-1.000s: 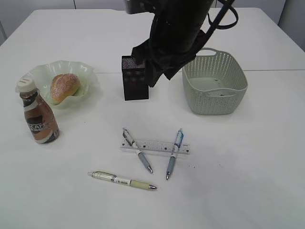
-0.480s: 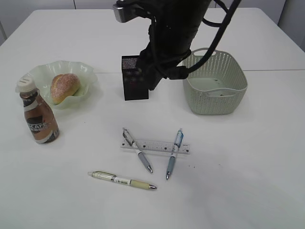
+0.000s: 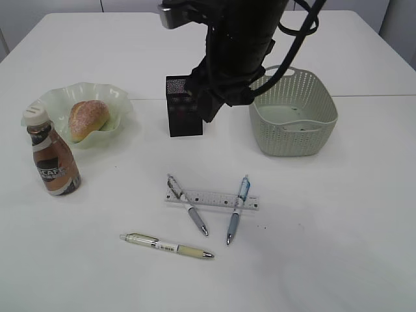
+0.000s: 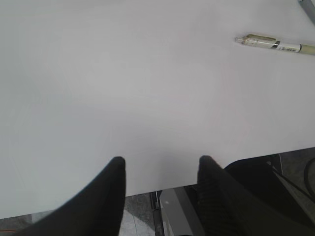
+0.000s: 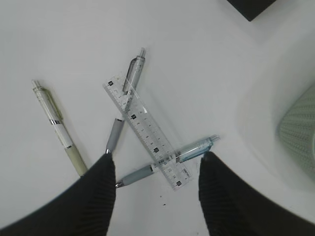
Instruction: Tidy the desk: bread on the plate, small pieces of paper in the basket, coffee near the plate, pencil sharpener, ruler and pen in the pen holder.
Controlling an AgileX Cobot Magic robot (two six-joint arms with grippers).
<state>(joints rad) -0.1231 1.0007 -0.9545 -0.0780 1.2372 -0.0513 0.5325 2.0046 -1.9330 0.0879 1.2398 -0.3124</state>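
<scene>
The bread (image 3: 88,119) lies on the plate (image 3: 120,97), with the coffee (image 3: 52,155) standing just beside it. The basket (image 3: 294,114) sits right of the pen holder (image 3: 182,107), and no paper scraps can be made out on the desk (image 3: 338,234). What looks left is the writing gear: the ruler (image 3: 211,199) lies flat in the middle of the desk, with a grey pen (image 3: 187,204) and a blue pen (image 3: 238,209) crossed under it, and a cream pen (image 3: 166,246) apart, nearer the front edge. No sharpener shows.

The right gripper (image 5: 155,169) hangs above this cluster, fingers spread with nothing between them. The left gripper (image 4: 160,169) waits over the bare front edge of the desk, also spread and empty.

The ruler is probably the awkward piece: thin, stiff, slick plastic lying low on the two pens, so the fingers have little edge to catch. Both pens lie under it, so it likely has to come off first. Each pen is light, rigid and round, liable to roll; a pinch across the barrel near the rubber grip, square to its length, looks safest. The cream pen lies clear of everything and seems the easiest pick.
</scene>
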